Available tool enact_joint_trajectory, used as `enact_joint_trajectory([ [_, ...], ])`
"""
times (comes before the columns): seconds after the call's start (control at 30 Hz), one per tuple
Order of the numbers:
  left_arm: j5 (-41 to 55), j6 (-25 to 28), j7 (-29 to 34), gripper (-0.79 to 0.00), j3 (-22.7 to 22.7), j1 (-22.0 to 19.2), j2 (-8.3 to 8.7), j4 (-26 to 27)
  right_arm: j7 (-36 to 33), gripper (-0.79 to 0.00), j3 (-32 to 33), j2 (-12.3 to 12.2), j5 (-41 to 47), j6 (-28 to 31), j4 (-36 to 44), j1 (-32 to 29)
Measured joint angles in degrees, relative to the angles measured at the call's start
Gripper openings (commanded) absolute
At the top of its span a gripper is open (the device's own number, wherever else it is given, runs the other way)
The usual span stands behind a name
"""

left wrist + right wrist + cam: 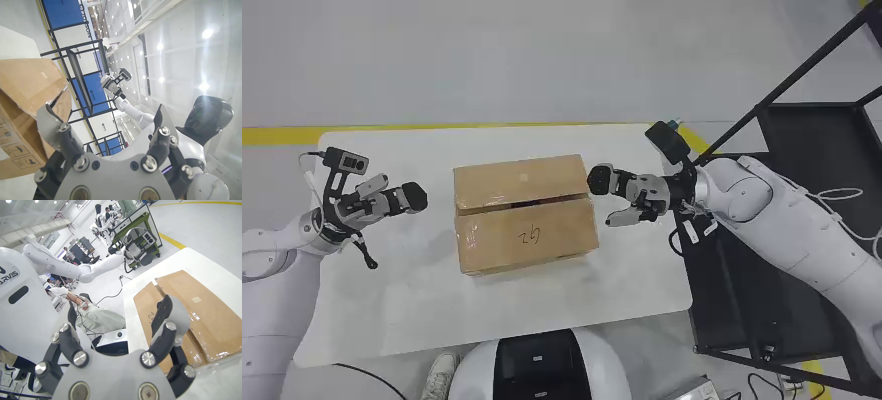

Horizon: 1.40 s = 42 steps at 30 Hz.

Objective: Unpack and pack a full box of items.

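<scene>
- Cardboard box (525, 213) sits about mid-worktop (392, 290), long side along the near edge, both top flaps down.
- Seam betw. the flaps runs left-right across the top. A dark gap shows along it, so the flaps look not fully sealed.
- Glossy tape (196, 316) lies over the seam at the box's right end and looks wrinkled.
- Left claw (400, 197) hangs betw. the box and the worktop's left edge, apart from the box. It's spread wide w/ nothing in it; wrist view agrees, fingers (48, 117) well apart.
- Right claw (610, 200) is just beside the box's right end, level w/ the seam, also spread and empty. Can't tell if it touches the cardboard.
- Weight, my read: task says a full box, so prob. heavy. Not one for a one-claw lift.
- Cardboard should be stiff at edges & corners, softer mid-flap. Press there and it'll likely bow in.
- Tape looks slick and pads would prob. slide on it. Bare cardboard should give better bite.
- Where to grab for opening: the flap edge at the seam's end, right by the right claw. It's a thin lip, so a fingertip likely has to get under first.
- Where to grab for shifting the whole box: squeeze from both short ends, low down.
- Risk: pulling one flap could drag the box over the smooth worktop unless the other claw steadies it.
</scene>
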<state>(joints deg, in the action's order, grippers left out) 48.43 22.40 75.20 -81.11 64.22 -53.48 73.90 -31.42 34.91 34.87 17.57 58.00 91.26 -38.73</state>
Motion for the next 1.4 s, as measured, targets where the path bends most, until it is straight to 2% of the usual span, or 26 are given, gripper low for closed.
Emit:
enact_joint_trajectory([
  [0.83, 0.0, 0.0, 0.0, 0.0, 0.0, 0.0, 0.0, 0.0, -0.25, 0.0, -0.17, 0.07, -0.22, -0.66, 0.01, -0.33],
  [0.93, 0.0, 0.0, 0.0, 0.0, 0.0, 0.0, 0.0, 0.0, -3.03, 0.0, -1.28, 0.61, 1.92, -2.98, -0.61, -0.84],
  [1.27, 0.0, 0.0, 0.0, 0.0, 0.0, 0.0, 0.0, 0.0, -23.3, 0.0, -6.18, 4.82, 26.14, -8.4, -13.65, 3.01],
  [1.4, -0.7, 0.21, -0.47, 0.0, -0.54, 0.82, 0.1, 1.22, -26.29, 0.0, -7.0, 6.54, 29.4, -11.43, -18.86, 4.11],
])
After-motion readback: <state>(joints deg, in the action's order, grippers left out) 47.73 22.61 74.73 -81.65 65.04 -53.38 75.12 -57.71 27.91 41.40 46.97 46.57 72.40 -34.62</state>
